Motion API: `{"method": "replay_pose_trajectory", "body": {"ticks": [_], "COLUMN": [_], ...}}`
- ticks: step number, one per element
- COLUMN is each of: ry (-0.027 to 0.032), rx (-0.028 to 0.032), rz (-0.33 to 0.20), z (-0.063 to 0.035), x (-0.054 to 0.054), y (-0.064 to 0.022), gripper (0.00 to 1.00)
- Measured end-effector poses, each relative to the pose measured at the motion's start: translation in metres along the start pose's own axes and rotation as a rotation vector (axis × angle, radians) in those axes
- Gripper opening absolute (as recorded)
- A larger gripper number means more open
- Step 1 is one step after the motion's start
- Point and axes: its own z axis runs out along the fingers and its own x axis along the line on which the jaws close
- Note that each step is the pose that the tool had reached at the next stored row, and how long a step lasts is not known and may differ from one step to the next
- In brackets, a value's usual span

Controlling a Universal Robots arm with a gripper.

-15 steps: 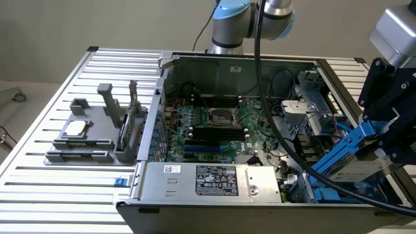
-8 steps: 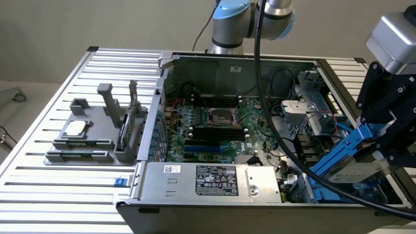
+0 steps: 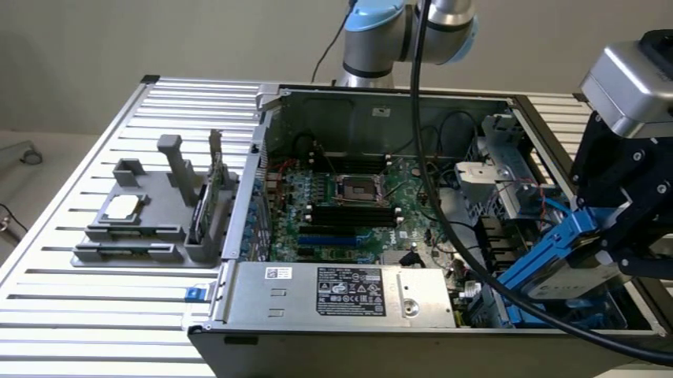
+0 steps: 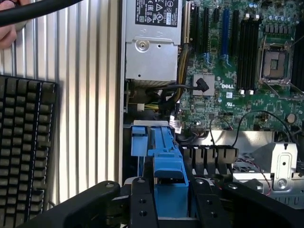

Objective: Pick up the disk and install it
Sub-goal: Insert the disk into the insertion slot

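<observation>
The disk (image 3: 573,277), a silver-grey drive in a blue carrier frame, hangs tilted over the drive bay (image 3: 526,303) at the exterior view's right end of the open computer case (image 3: 315,98). My gripper (image 3: 613,250) is shut on it from above. In the wrist view the blue carrier of the disk (image 4: 167,164) sits between my two black fingers (image 4: 142,202), and my gripper (image 4: 172,194) hovers over the bay beside the case wall. The drive's label face shows in the exterior view.
Inside the case lie the green motherboard (image 3: 347,209) and the grey power-supply box (image 3: 336,291). A grey fixture (image 3: 147,220) holding a small square chip stands on the slatted table at the exterior view's left. A black cable (image 3: 452,228) hangs across the case. A keyboard (image 4: 23,147) and part of a hand (image 4: 7,33) are nearby.
</observation>
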Motion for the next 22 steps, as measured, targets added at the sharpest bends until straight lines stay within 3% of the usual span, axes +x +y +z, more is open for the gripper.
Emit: {"method": "replay_pose_trajectory", "body": {"ticks": [18,21,22], "ry": [-0.0012,-0.0001,-0.0001], "rx": [-0.0030,-0.0040,-0.0042], "rz": [-0.033,-0.040,-0.043], "z": [0.0084,0.0086,0.0087], "x": [-0.0037,-0.0036,-0.0035], "y": [-0.0003,-0.0002,-0.0002], "gripper": [0.33,0.40,0.46]}}
